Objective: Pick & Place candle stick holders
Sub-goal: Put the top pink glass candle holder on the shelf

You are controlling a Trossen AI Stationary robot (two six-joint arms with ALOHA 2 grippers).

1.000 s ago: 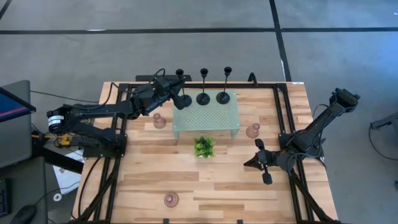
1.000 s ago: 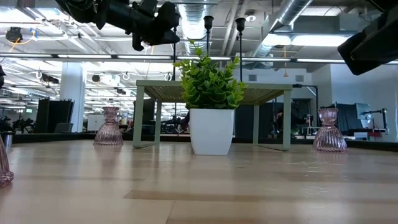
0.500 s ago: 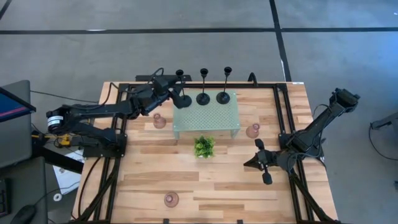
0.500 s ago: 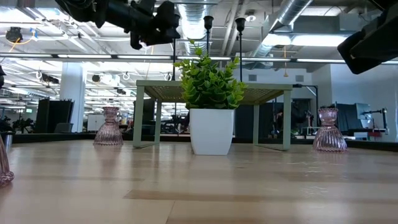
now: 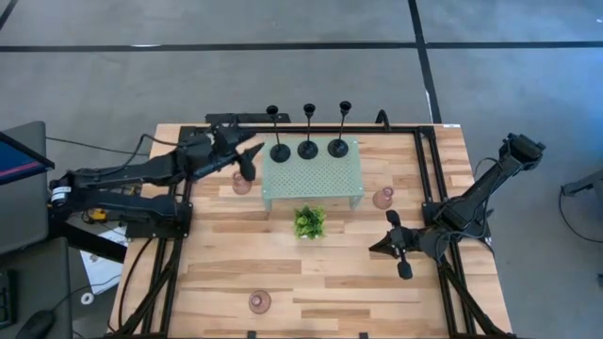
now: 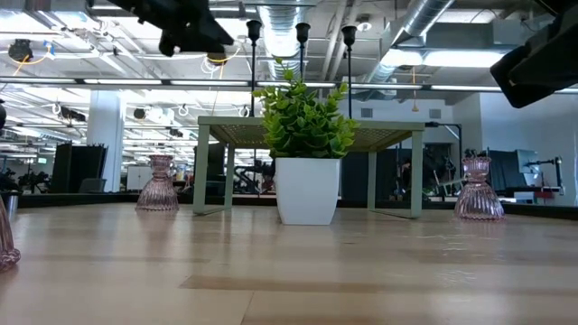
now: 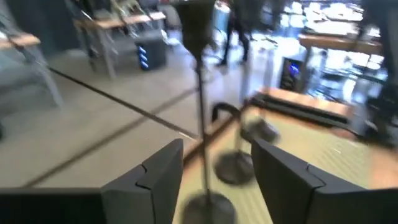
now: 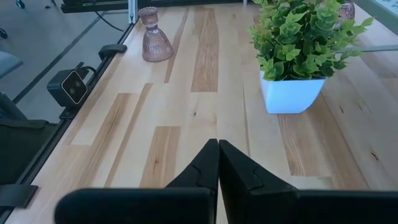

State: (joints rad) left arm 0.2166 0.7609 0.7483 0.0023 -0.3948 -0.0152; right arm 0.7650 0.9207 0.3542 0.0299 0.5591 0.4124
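**Tall black holders are one bump away from going down**

Nearest the front edge there's a pink glass holder (image 5: 259, 302) sitting alone, nothing near it, so no worry there. Next back is the right gripper (image 5: 399, 247), parked low over the right side of the table, fingers pressed fully together and holding nothing. It's just waiting. Close by it, a second pink holder (image 5: 382, 198) stands just off the right end of the green stand (image 5: 312, 179), with the little plant (image 5: 308, 221) in front of the stand.

The risky bit is at the back. The left gripper (image 5: 247, 162) hangs beside the stand's left end, fingers (image 7: 163, 177) spread apart with nothing between them. The nearest black holder (image 7: 200, 106) stands free right in front of it. All three black holders (image 5: 308, 132) stand in a row on the stand's far edge, thin stems, close together.

My guess: any sideways swing from that arm could clip the stem, tip it into its neighbours, and send them off the back. The third pink holder (image 5: 242, 184) sits almost under the gripper too, so dropping down carelessly could knock it.
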